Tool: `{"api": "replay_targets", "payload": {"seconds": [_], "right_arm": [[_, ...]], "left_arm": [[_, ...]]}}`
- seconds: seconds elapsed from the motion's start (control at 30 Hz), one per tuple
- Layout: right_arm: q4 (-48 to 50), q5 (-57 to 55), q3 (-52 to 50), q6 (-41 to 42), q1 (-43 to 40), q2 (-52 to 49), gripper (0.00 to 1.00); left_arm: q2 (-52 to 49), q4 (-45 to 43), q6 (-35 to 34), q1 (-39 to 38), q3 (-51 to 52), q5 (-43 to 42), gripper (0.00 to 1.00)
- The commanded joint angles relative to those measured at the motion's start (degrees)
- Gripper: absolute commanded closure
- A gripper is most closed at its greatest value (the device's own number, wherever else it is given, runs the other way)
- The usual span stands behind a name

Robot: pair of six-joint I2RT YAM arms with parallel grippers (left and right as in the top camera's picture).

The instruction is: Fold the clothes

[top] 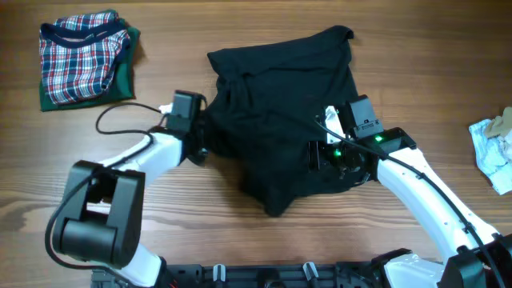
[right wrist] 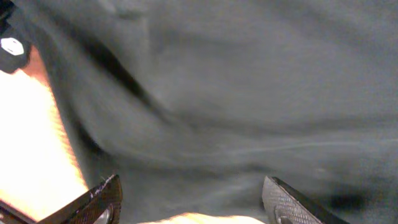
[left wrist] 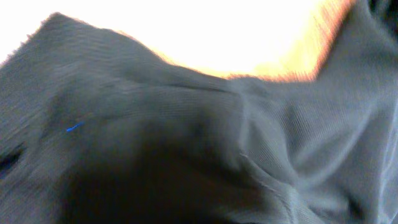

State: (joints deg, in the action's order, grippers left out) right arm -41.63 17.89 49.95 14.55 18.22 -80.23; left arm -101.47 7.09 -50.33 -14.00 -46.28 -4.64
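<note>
The clothes, a black shirt (top: pixel 280 112), lie crumpled in a heap at the middle of the table. My left gripper (top: pixel 203 142) is at the shirt's left edge, its fingers buried in the cloth. In the left wrist view black fabric (left wrist: pixel 186 124) fills the frame and bunches toward the jaws, which are hidden; the gripper is shut on it. My right gripper (top: pixel 318 156) rests over the heap's right front. It stands open (right wrist: pixel 194 202), with both fingertips (right wrist: pixel 102 199) wide apart and the shirt (right wrist: pixel 236 93) lying just beyond them.
A folded red, white and blue plaid garment (top: pixel 80 56) sits at the back left. A small pale blue and white cloth (top: pixel 494 148) lies at the right edge. The left arm's black cable (top: pixel 120 114) loops over the wooden table (top: pixel 240 240).
</note>
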Motion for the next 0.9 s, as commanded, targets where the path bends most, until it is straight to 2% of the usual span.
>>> {"api": "replay_targets", "payload": {"seconds": [0.0,0.17,0.23,0.3,0.37,0.4,0.53,0.57,0.67,0.8,0.87], "right_arm": [[3.08,-2.71,-0.17,2.34,-1.22,0.52,0.23],[9.49,-3.19,-0.17,2.51,-1.6,0.52,0.17],[14.58,-4.52,-0.17,2.01,-1.6,0.28,0.17],[22.03,-7.76,-0.17,1.95,-1.6,-0.7,0.17],[29.57,-11.21,-0.13,0.39,-1.62,-2.56,0.16],[32.06,-12.33,0.09,0.42,-1.9,-3.76,0.16],[34.71,-8.94,5.7,0.13,-6.82,-12.68,0.16],[32.81,-5.66,10.95,-1.9,-9.6,-17.97,0.16],[29.53,-4.66,18.84,-7.72,-11.02,-24.76,0.16],[29.4,-2.78,24.28,-10.03,-11.02,-32.24,0.25],[29.42,-2.56,26.47,-10.03,-11.02,-35.89,0.33]], "left_arm": [[-11.17,4.48,-1.33,12.35,6.01,11.82,0.93],[-11.17,5.62,-1.33,23.67,5.99,11.15,0.89],[-11.17,6.64,-1.31,25.88,5.99,6.03,0.91],[-11.17,6.6,-1.31,26.12,5.99,-3.26,0.94],[-11.17,6.64,-0.33,24.65,5.99,-11.74,0.95],[-11.17,6.64,0.87,23.65,5.99,-12.98,0.95],[-11.17,7.72,2.16,17.77,6.01,-12.68,0.93],[-11.17,7.32,2.14,14.78,6.01,-12.13,0.93],[-11.17,7.1,2.12,10.62,6.01,-7.23,0.93],[-11.17,5.79,2.12,5.42,6.01,-6.14,0.94],[-11.17,5.05,2.12,2.95,6.01,-4.92,0.94]]}}
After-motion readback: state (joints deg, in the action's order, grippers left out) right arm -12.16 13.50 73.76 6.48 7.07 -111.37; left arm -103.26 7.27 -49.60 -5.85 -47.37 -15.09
